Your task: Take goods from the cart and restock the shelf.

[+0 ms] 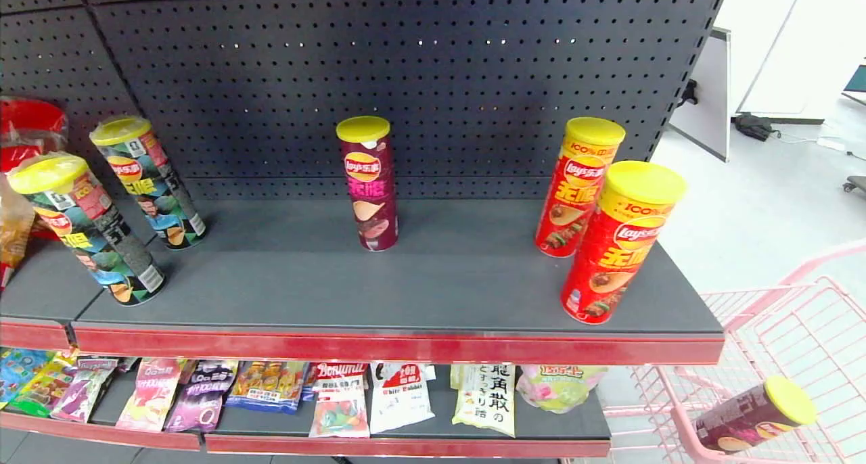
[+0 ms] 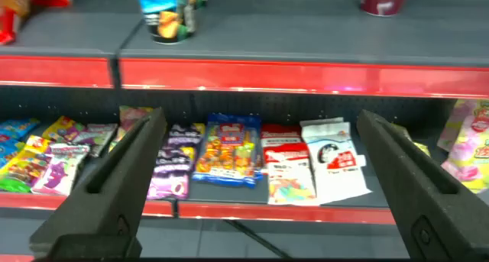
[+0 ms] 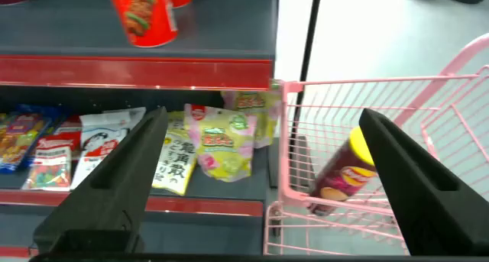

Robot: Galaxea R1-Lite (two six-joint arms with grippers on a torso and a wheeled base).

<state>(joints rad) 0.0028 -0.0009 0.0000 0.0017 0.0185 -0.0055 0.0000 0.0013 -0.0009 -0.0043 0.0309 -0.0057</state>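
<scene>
A purple can lies tilted in the pink cart, just right of the shelf and below its top board. On that board stand two red cans at the right end, a maroon can in the middle and two patterned cans at the left. The left gripper and right gripper hang before the shelf's lower tier, fingers apart and holding nothing.

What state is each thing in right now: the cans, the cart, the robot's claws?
Purple can on shelf: standing, lid on.
Rear red can: standing, lid on.
Front red can: standing, lid on.
Rear patterned can: standing, lid on.
Front patterned can: standing, lid on.
Purple can in cart: tilted, lid on.
Cart: holds that one can.
Left claw: open, empty.
Right claw: open, empty.
</scene>
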